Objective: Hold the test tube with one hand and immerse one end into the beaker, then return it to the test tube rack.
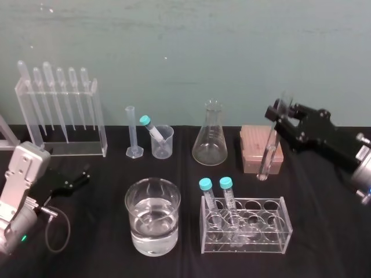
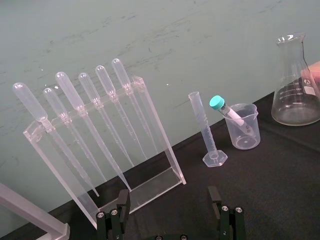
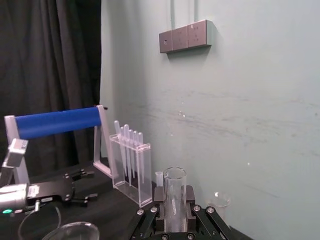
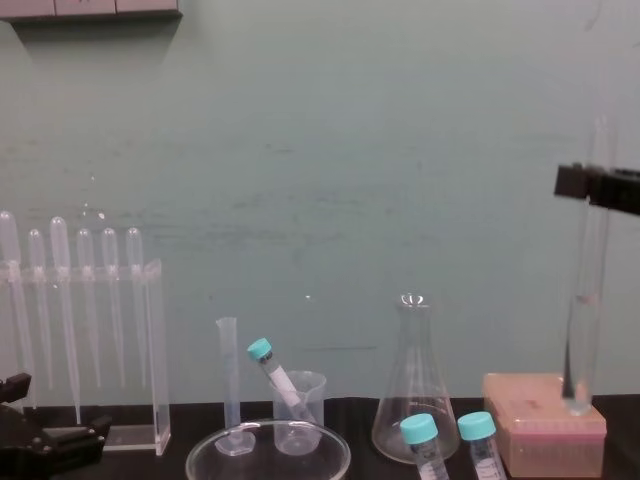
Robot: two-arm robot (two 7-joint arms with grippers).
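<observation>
Head view: the right gripper [image 1: 278,117] is up in the air on the right side, clamped on the upper part of the test tube [image 1: 268,152]. Gripping high likely leaves the lower end free for dipping. The tube hangs in front of a pink box [image 1: 250,145], behind the test tube rack [image 1: 272,204] and clear of it. Its long axis is steep, with the top leaning toward the robot's right and the bottom toward the left. The beaker [image 1: 152,192], part full of clear liquid, sits just left of the rack. The left gripper [image 1: 78,181] is parked low on the table at far left.

Left wrist view: the left gripper [image 2: 170,216] has its fingers spread wide with nothing between them. It faces a pipette stand [image 2: 150,150].

Right wrist view: the test tube [image 3: 175,192] is pinched between the right gripper's fingers, open mouth up. The beaker rim [image 3: 70,231] is low and off to one side.

Chest view: the test tube [image 4: 585,300] is almost upright with its rounded end down. It is held well above table level, probably so it passes over the glassware. The beaker [image 4: 268,440] is well to its left, so it looks like a carry, with the dip not happening at this moment.
</observation>
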